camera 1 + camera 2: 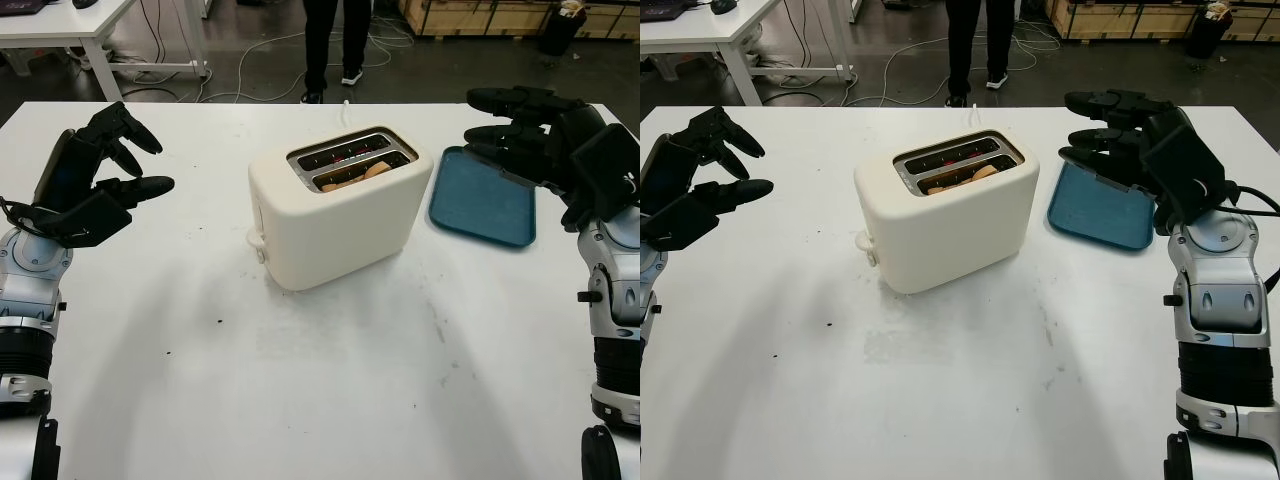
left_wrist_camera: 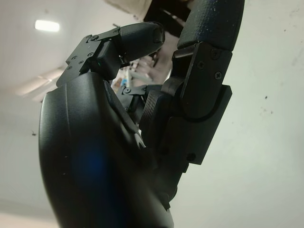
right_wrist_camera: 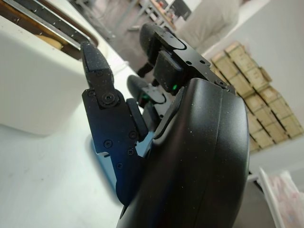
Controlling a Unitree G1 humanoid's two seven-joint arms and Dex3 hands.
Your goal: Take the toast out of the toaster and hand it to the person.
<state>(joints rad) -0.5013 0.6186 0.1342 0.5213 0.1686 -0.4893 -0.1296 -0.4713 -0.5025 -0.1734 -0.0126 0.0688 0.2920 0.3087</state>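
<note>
A white table [image 1: 330,400] carries a cream two-slot toaster [image 1: 340,215] near its middle, closer to the far edge than to the near edge. The toaster sits at an angle to the table edges, with its lever knob [image 1: 256,241] facing the near-left corner. A slice of toast [image 1: 358,175] sits low in the slot nearer the robot, its browned top edge just visible in the slot opening. The farther slot shows red markings inside.

A blue tray [image 1: 480,200] lies flat on the table to the right of the toaster, near the far-right corner, close to the toaster but not touching it.

The left hand [image 1: 100,180] hangs above the left side of the table, well apart from the toaster. It holds nothing and is nearly closed, with its fingers [image 1: 135,140] pointing toward the toaster. The right hand [image 1: 1120,140] is raised over the far edge of the blue tray, near the right edge of the table. It holds nothing and is open, with its fingers [image 1: 1090,100] pointing toward the toaster. In the right wrist view the toaster top and the blue tray appear beyond the black fingers.

A person [image 1: 335,40] in dark trousers stands on the floor beyond the far edge of the table. A white desk [image 1: 70,25] stands on the floor beyond the far-left corner, and wooden crates [image 1: 480,15] stand beyond the far-right corner.
</note>
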